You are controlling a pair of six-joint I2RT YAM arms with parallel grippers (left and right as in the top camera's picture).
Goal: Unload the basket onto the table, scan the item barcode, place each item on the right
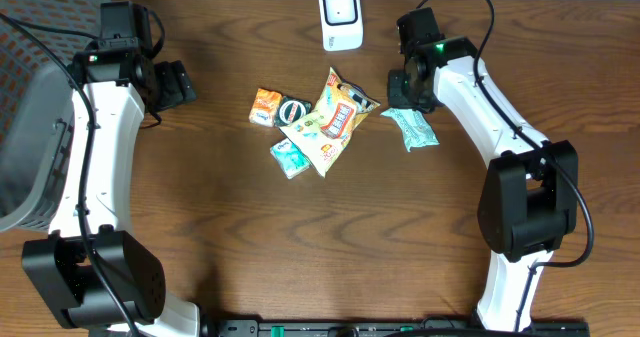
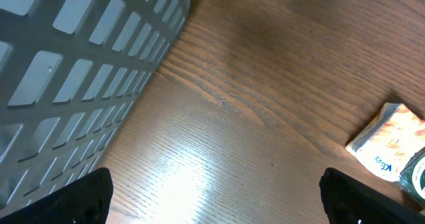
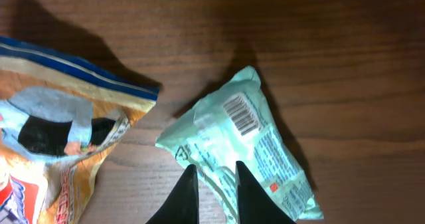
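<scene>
A mint-green packet (image 1: 413,128) lies flat on the wooden table with its barcode facing up, right of the pile. In the right wrist view the packet (image 3: 246,144) fills the middle. My right gripper (image 3: 216,165) hovers over its lower left edge, the fingertips a narrow gap apart with packet film showing between them. From overhead, the right gripper (image 1: 405,95) is just above the packet's far end. The white scanner (image 1: 341,16) stands at the back centre. My left gripper (image 2: 212,197) is wide open over bare wood, far to the left (image 1: 185,82).
A pile sits mid-table: a yellow snack bag (image 1: 335,117), an orange packet (image 1: 266,106), a dark green packet (image 1: 294,110) and a teal packet (image 1: 289,157). A grey slatted basket (image 1: 30,127) stands at the left edge, close to the left arm.
</scene>
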